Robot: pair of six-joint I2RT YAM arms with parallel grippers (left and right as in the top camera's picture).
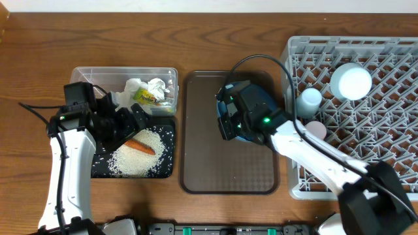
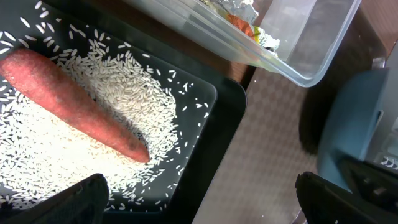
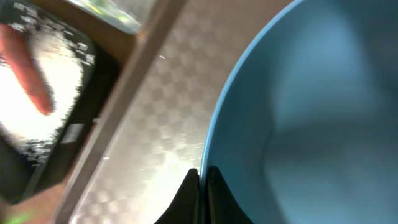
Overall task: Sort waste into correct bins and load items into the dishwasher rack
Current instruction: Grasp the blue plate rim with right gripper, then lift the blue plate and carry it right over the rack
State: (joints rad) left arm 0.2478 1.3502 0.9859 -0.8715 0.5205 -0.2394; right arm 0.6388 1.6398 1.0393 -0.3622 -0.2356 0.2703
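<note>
Binned: carrot (image 1: 140,147), paper wads (image 1: 155,87). Racked at right: bowl (image 1: 351,81), cups (image 1: 309,101). My right fingers (image 3: 186,199) pinch the blue bowl (image 3: 298,112); left fingers (image 2: 62,202) spread.

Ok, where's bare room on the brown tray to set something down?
The brown tray is bare along its left and lower part, from the black bin side to the blue bowl. Crowded upper right: bowl and right gripper.
</note>
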